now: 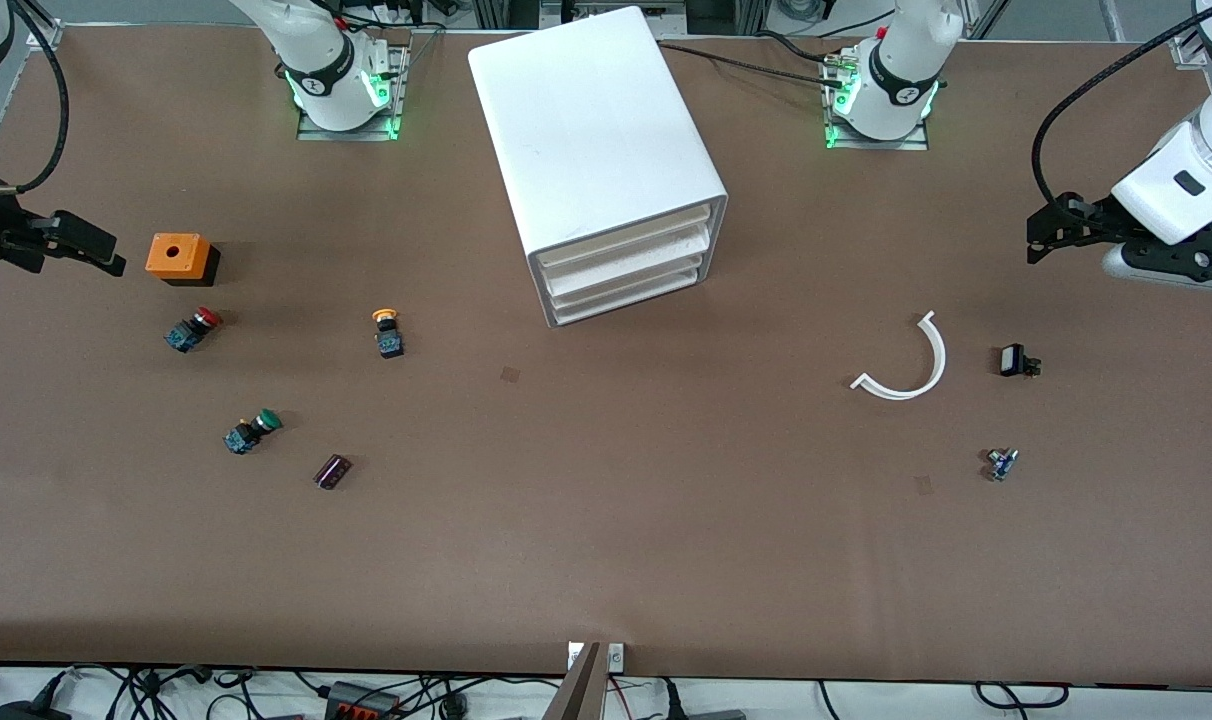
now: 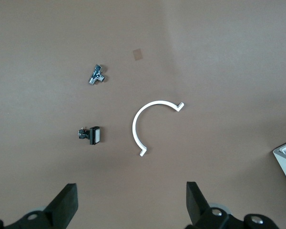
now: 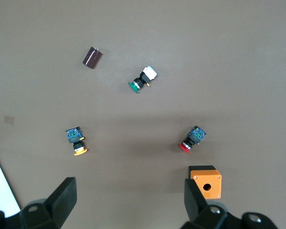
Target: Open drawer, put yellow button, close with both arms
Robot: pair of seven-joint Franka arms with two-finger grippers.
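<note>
Counter: brown counter point(image 1: 606, 520), cables along the edge nearest the front camera.
Left jaws: left gripper point(image 2: 129, 210) spread wide, nothing between the jaws; up in the air over the left arm's end of the counter, waiting.
Right jaws: right gripper point(image 3: 128, 207) likewise wide apart and empty; over the right arm's end, beside the orange box point(image 1: 178, 258).
Under left gripper: white curved strip point(image 1: 906, 362); small black-and-white switch part point(image 1: 1014, 360) just toward the left arm's end from it; small metal part point(image 1: 1001, 464) nearer the front camera.
Yellow button: yellow button point(image 1: 387, 332) lies on the counter, between the red-capped button point(image 1: 192, 329) and the cabinet point(image 1: 606, 160), well apart from both.
Other pieces: green-capped button point(image 1: 251, 431) and dark cylinder point(image 1: 332, 472) nearer the front camera.
Drawer: drawer point(image 1: 626, 234), top of the stack, sits flush and shut.
</note>
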